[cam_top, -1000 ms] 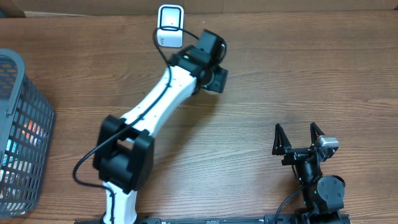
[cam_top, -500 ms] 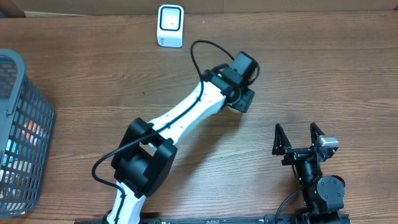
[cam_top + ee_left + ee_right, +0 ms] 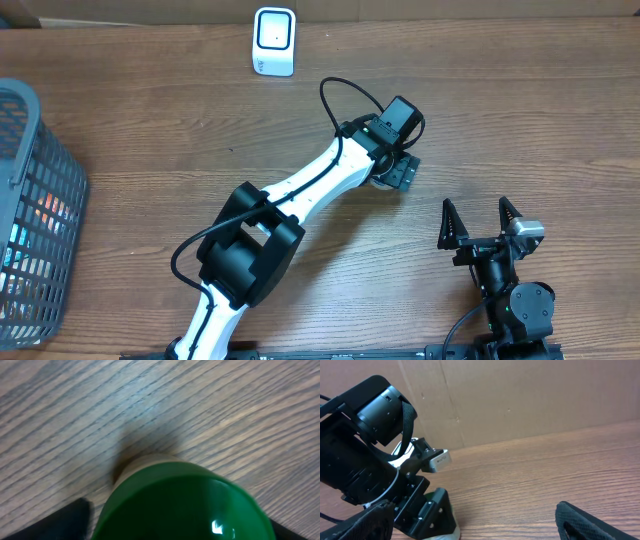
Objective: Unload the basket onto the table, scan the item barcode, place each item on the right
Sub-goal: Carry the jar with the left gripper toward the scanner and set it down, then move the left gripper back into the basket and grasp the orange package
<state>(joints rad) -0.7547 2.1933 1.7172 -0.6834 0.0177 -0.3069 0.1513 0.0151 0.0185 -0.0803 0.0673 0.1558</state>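
Two pincers: right pincer [image 3: 480,222] gapes wide. Inside the left pincer [image 3: 393,173], the green-capped item [image 3: 185,505] sits on the worktop [image 3: 150,405]; gripped or released, I cannot tell. I'd lift straight up, avoiding tipping it.

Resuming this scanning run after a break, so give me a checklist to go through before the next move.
1. Location of the glossy green round-topped item: ok, at the left claw, filling the left wrist view.
2. Hold by the left claw: cannot tell, its fingers are mostly hidden.
3. Barcode side of the item: cannot tell, no barcode shows in any view.
4. Path to the white box-shaped barcode scanner at the far edge of the wooden table: ok, nothing in front of it.
5. State of the right claw: ok, open, empty, parked apart from the left arm.
6. Clearance from the grey plastic mesh basket: ok, at the left edge, apart from the arm.
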